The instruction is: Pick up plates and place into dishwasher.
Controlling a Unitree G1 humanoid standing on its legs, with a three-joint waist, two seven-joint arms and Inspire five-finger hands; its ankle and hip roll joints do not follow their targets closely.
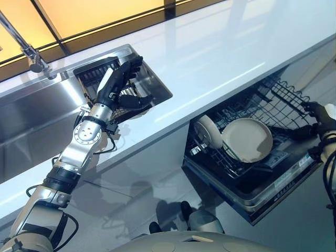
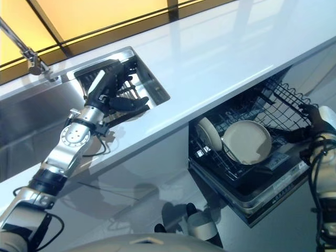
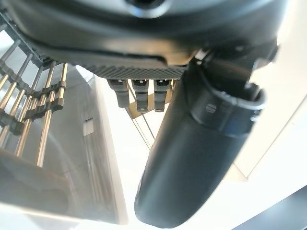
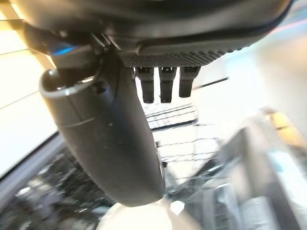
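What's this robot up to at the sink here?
It is loading plates into a dishwasher. Its left hand reaches over the dish rack set in the sink, fingers spread and relaxed, holding nothing that I can see. Below the white counter, the pulled-out dishwasher rack already holds two pale plates standing on edge. The right hand is at the rack's far side; its fingers are hard to read.

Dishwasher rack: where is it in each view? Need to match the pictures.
Left eye view: dishwasher rack lower right, under the counter edge, plates standing in it.
Right eye view: lower right, same plates.
Left wrist view: not identifiable.
Right wrist view: blurred wire grid past the right robot hand.
Shared landmark: counter edge.
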